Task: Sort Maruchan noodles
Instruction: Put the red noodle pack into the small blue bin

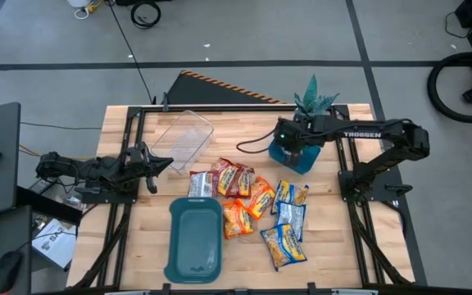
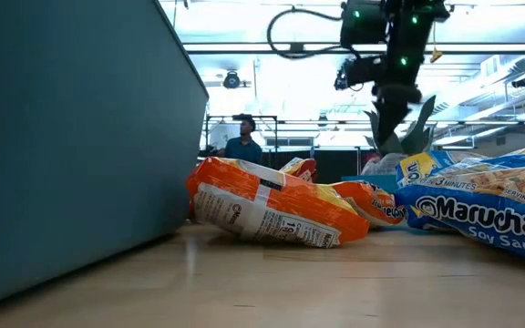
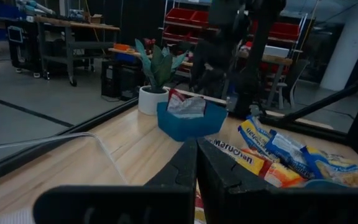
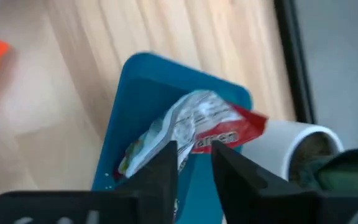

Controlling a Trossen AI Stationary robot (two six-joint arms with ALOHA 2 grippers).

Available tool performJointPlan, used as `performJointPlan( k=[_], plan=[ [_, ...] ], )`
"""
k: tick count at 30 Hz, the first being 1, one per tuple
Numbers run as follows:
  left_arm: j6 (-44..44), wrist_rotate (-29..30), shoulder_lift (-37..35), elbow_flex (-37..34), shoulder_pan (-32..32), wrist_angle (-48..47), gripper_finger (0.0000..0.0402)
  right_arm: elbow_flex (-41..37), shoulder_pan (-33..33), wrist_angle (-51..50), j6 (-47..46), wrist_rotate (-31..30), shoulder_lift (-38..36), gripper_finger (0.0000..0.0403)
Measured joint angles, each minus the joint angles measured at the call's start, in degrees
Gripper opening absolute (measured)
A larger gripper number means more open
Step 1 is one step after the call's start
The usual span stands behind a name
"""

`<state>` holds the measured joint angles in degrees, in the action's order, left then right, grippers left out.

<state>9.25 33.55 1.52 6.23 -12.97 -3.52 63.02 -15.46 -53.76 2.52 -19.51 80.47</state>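
Observation:
Several Maruchan packets lie flat in a loose heap mid-table: red ones (image 1: 234, 176), orange ones (image 1: 238, 217) and blue-and-yellow ones (image 1: 289, 220). In the low view an orange packet (image 2: 262, 205) and a blue one (image 2: 490, 214) lie close by. One red packet (image 4: 216, 134) rests crumpled inside a small blue tray (image 1: 300, 157) and leans on its wall. My right gripper (image 4: 193, 155) hangs open just above that packet, pointing down. My left gripper (image 3: 196, 152) is shut, well above the table's left side (image 1: 158, 162).
A teal tray (image 1: 195, 238) sits near the front edge, left of the heap; its wall (image 2: 71, 137) fills the low view's left. A clear tub (image 1: 183, 135) stands far left of centre. A potted plant (image 1: 314, 98) stands behind the blue tray. A person (image 2: 241, 141) is in the room behind.

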Motion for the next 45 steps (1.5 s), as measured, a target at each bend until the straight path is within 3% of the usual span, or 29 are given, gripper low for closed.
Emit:
performJointPlan(
  k=[3, 7, 13, 17, 24, 30, 37, 45],
  plan=[
    [0.18, 0.01, 0.00, 0.01, 0.00, -0.25, 0.0011, 3.71, 0.13, 0.57, -1.19, 0.51, -0.02, 0.0139],
    [0.18, 0.01, 0.00, 0.01, 0.00, -0.27, 0.0011, 4.62, 1.99, 7.95, 0.27, 6.20, 0.00, 0.0169],
    [0.43, 0.03, 0.00, 0.01, 0.00, -1.28, 0.0011, 4.95, 7.69, 14.73, -0.49, 9.83, 5.27, 0.0175],
    [0.58, 0.05, 0.00, 0.01, 0.00, -0.89, 0.0011, 8.71, 9.95, 14.12, 0.71, 12.12, 11.82, 0.0176],
    [0.58, 0.03, 0.00, 0.01, 0.00, -1.22, 0.0011, 14.57, 15.02, 12.65, 13.14, 12.06, 21.08, 0.0189],
    [0.15, 0.03, 0.00, 0.01, 0.00, -1.19, 0.0011, 16.79, 17.27, 12.68, 22.32, 3.51, 25.51, 0.0190],
    [0.58, 0.05, 0.00, 0.01, 0.00, -1.26, 0.0011, 16.80, 17.22, 12.05, 24.25, 3.26, 29.33, 0.0160],
    [0.60, 0.05, 0.00, 0.01, 0.00, -1.04, 0.0011, 16.79, 16.29, 12.47, 24.44, 4.60, 28.70, 0.0056]
  ],
)
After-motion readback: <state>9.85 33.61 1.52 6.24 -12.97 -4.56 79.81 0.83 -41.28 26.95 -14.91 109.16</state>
